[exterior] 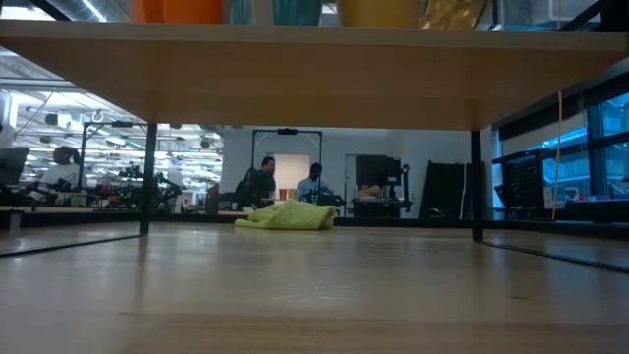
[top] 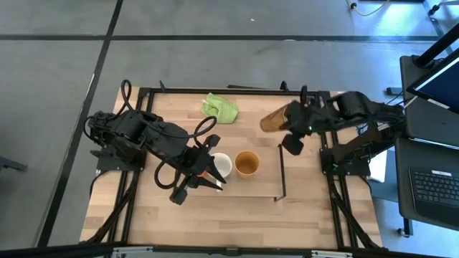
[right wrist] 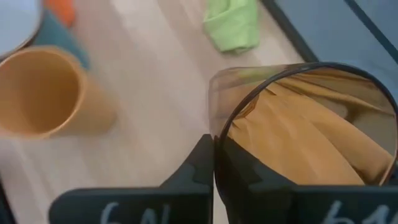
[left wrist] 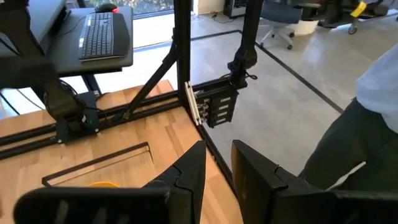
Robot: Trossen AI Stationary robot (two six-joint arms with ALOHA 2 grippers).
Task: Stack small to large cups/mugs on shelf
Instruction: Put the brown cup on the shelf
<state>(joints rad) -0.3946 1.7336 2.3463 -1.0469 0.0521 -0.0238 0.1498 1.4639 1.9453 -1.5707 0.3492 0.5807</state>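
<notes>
The shelf point(top: 244, 188) lies at the table's middle, with a black end frame point(top: 281, 172). On it stand the teal mug point(top: 224, 165), the tan-brown cup point(top: 247, 163) and, mostly hidden under my left gripper, the small orange mug point(top: 208, 174). My left gripper point(left wrist: 217, 168) is open over the orange mug, beside the teal mug, with nothing between its fingers. My right gripper point(top: 292, 123) is shut on the amber tumbler point(top: 276, 118) right of the table's middle. The tan-brown cup point(right wrist: 40, 90) also shows in the right wrist view. My right gripper pinches the tumbler's wall at its rim point(right wrist: 214, 134), one finger inside the mouth and one outside. The tumbler is lifted clear of the table. It lies nearly on its side, mouth toward the gripper and base toward the table's left.
A green cloth point(top: 219, 107) lies on the table near its far edge, left of the tumbler. The low view looks under the shelf board point(exterior: 314, 79). A person's leg point(left wrist: 348, 149) shows beyond the table's edge in the left wrist view.
</notes>
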